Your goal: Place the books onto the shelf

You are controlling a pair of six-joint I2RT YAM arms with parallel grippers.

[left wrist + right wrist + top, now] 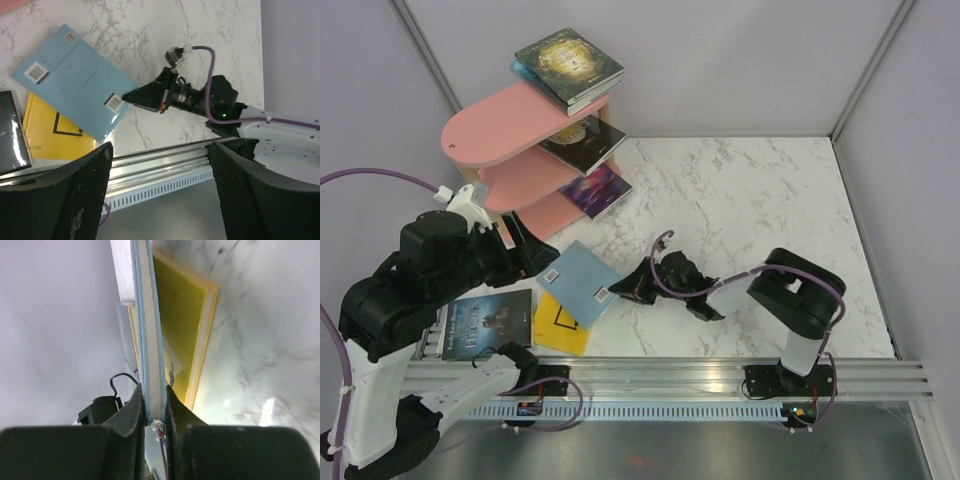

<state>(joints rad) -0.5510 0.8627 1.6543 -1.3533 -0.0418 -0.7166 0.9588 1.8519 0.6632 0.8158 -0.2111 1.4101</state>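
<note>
A: Right gripper (154, 407)?
B: Clamped on the light blue book (578, 283), which overlaps the yellow book (560, 328); left gripper (160, 150) gapes wide, empty.
A: Surroundings?
B: White marble table (770, 200); pink 3-tier shelf (490, 135) far left, holding books; pale walls (720, 60).

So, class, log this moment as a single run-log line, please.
right gripper: shut on light blue book corner | left gripper: open, empty | light blue book: overlaps yellow book | pink shelf: books on every tier

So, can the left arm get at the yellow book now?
Probably not cleanly: the light blue book, pinched by the right gripper, overlies much of the yellow book; only its near part shows.
</note>
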